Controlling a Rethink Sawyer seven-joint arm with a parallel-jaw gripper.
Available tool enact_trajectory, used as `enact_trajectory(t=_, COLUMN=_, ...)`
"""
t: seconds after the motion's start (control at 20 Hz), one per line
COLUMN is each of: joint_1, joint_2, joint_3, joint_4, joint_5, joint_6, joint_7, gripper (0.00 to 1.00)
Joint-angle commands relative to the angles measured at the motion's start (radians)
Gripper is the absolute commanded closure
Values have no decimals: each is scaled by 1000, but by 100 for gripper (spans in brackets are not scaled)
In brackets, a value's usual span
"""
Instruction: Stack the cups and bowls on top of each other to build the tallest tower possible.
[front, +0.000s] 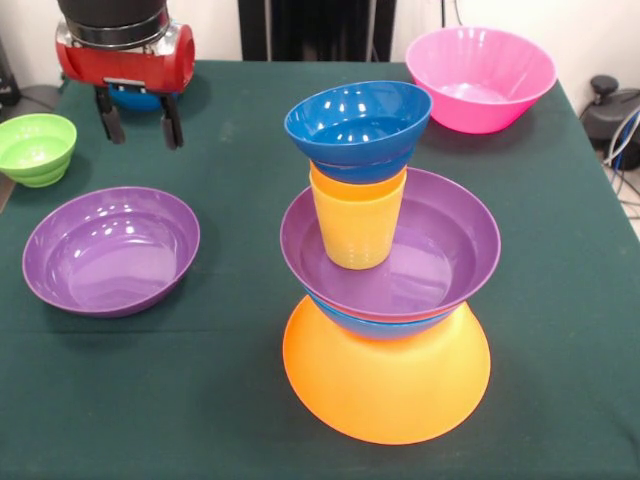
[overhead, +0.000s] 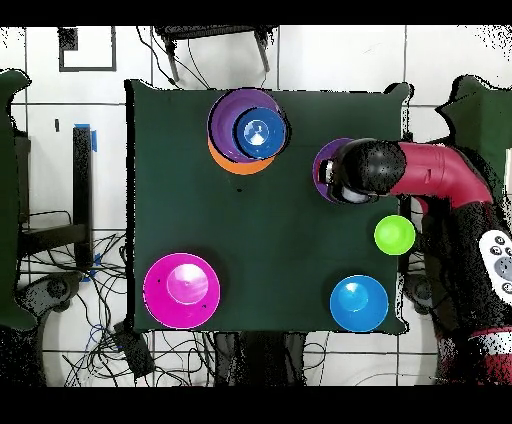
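While the tower (front: 388, 300) stands near the front edge of the green table (front: 240, 400), the gripper (front: 140, 118) hangs above the loose purple bowl, near the small green bowl (front: 37, 148), and its two black fingers (front: 108, 118) are spread apart with nothing between them. I think the robot is between steps: one piece is on, and it now has to go and get the next one. The loose purple bowl (front: 110, 250) sits close under the arm, so it looks like the easy one to pick. The fingers would have to go down over its rim and close on it. Then the arm must lift it high and set it softly on the very top, or the tower could tip. The tower has a big orange bowl (front: 386, 385) upside down at the bottom. On it sits a blue bowl, of which only the edge shows, with a purple bowl (front: 440, 250) inside that. A yellow cup (front: 357, 225) stands in the purple bowl, and a dark blue bowl (front: 358, 125) rests on the cup. The pink bowl (front: 482, 78) waits at the far corner. From above, another blue bowl (overhead: 359, 303) sits near the robot.
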Motion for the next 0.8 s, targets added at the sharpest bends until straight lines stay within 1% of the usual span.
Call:
enact_trajectory(t=0.05, joint_1=-30, joint_2=-47, joint_3=6, joint_4=154, joint_5=-67, joint_6=-321, joint_7=-6, gripper=0)
enact_trajectory(t=0.2, joint_1=-28, joint_2=-29, joint_3=-28, joint_4=181, joint_5=-93, joint_6=-373, joint_7=27, gripper=0)
enact_trajectory(t=0.35, joint_1=-39, joint_2=-15, joint_3=-63, joint_4=198, joint_5=-106, joint_6=-406, joint_7=26, gripper=0)
enact_trajectory(t=0.65, joint_1=-72, joint_2=36, joint_3=-111, joint_4=222, joint_5=-117, joint_6=-484, joint_7=2, gripper=0)
enact_trajectory(t=0.8, joint_1=-96, joint_2=73, joint_3=-121, joint_4=222, joint_5=-129, joint_6=-522, joint_7=-20, gripper=0)
